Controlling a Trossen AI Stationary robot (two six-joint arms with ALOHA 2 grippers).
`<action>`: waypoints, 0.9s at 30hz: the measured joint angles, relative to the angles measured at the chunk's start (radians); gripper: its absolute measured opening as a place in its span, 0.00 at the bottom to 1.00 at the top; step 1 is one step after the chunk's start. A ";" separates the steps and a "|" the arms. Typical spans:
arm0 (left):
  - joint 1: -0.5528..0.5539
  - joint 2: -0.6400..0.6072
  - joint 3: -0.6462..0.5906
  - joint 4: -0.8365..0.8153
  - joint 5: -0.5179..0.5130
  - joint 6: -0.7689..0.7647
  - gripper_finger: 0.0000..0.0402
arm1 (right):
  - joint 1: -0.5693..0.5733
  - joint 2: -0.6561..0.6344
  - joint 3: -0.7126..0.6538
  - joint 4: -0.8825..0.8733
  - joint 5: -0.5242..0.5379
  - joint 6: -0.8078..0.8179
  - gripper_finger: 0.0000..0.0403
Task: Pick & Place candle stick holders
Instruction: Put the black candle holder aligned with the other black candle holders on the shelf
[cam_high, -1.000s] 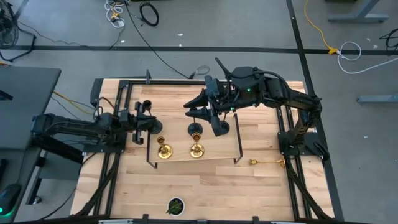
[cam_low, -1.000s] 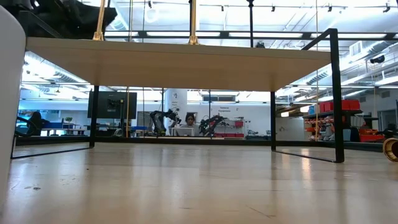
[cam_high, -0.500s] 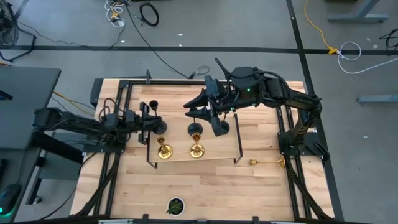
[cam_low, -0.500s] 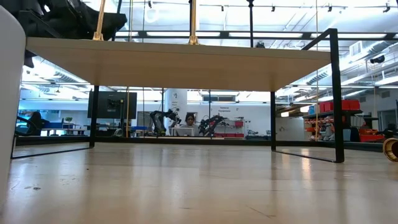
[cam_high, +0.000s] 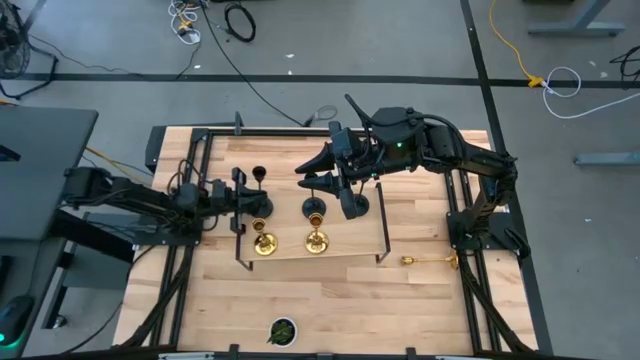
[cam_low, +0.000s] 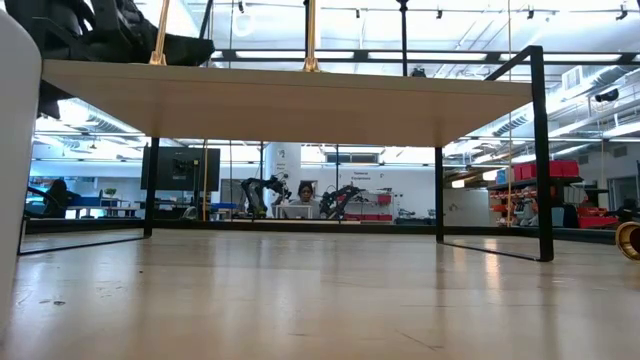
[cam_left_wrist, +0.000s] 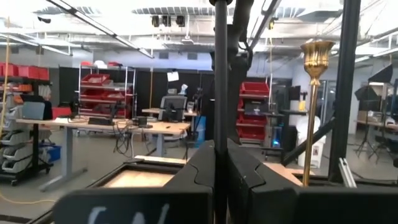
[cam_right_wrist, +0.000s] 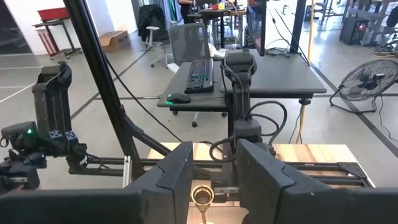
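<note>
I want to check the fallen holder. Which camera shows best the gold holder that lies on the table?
The high view: the fallen gold holder lies whole beside the shelf. The low view shows only its end; the wrist views miss it.

Two holders (cam_high: 264, 241) on shelf (cam_high: 350, 245); one (cam_high: 432, 261) beside.

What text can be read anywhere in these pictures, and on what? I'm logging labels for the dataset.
Pale marks on the left gripper's dark body, left wrist view: too blurred to read.
Light marks on the dark block at the left of the right wrist view: too small to read.
No other text shows.
</note>
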 joint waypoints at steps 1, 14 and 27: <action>0.000 0.011 0.000 0.008 -0.001 -0.005 0.03 | 0.000 0.000 0.000 0.000 0.000 0.000 0.31; 0.000 0.091 0.001 0.056 0.011 -0.053 0.07 | 0.000 0.000 0.000 -0.010 0.002 0.000 0.31; 0.000 0.088 0.001 0.044 0.021 -0.057 0.10 | 0.000 0.000 0.000 -0.044 0.002 0.004 0.31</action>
